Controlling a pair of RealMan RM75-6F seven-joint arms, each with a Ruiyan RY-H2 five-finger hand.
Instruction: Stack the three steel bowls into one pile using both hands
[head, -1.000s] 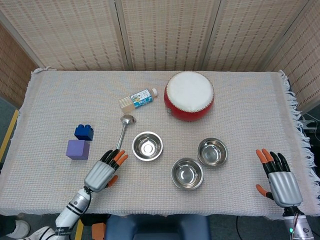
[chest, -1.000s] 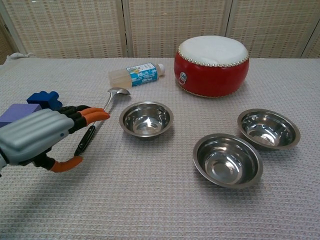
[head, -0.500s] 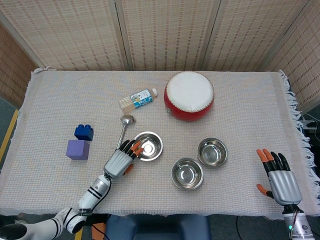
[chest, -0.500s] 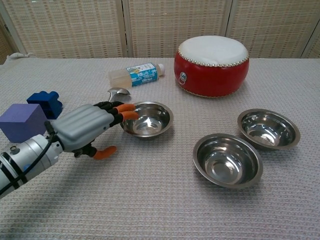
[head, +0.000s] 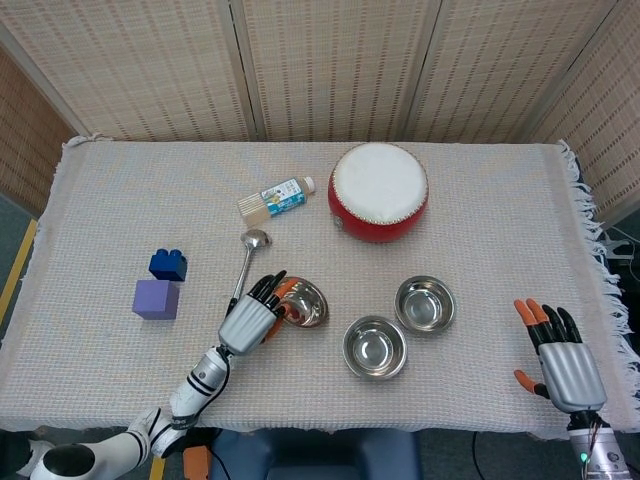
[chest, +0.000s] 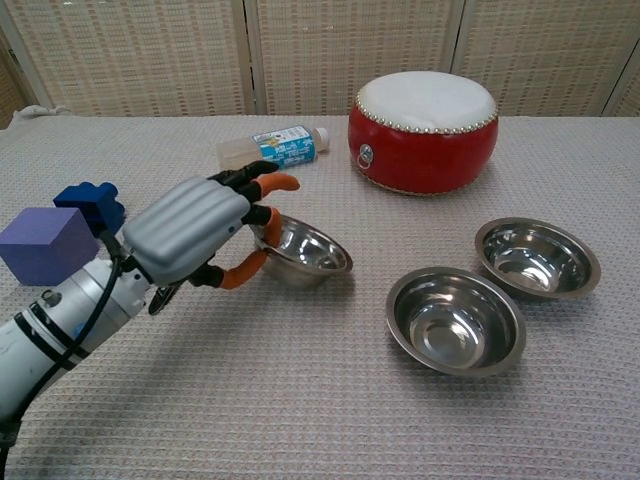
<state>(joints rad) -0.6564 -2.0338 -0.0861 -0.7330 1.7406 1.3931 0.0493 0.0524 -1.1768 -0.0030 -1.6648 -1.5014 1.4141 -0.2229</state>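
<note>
Three steel bowls sit on the cloth-covered table. My left hand (head: 252, 317) (chest: 190, 232) grips the left bowl (head: 305, 303) (chest: 305, 252) by its near-left rim, thumb below and fingers over the edge, so the bowl is tipped up on that side. The middle bowl (head: 375, 347) (chest: 456, 320) and the right bowl (head: 425, 304) (chest: 537, 257) lie flat and close together, to the right of the held one. My right hand (head: 560, 360) rests open near the table's front right corner, well apart from the bowls, and shows only in the head view.
A red drum (head: 379, 191) (chest: 423, 117) stands behind the bowls. A small bottle (head: 277, 198) (chest: 275, 149) and a spoon (head: 247, 262) lie behind my left hand. A purple block (head: 156, 299) (chest: 45, 244) and a blue brick (head: 168, 264) (chest: 92, 203) sit at the left.
My left hand moved right from beside the spoon to the left bowl, took hold of its rim and tipped it up. The right hand stayed put.
</note>
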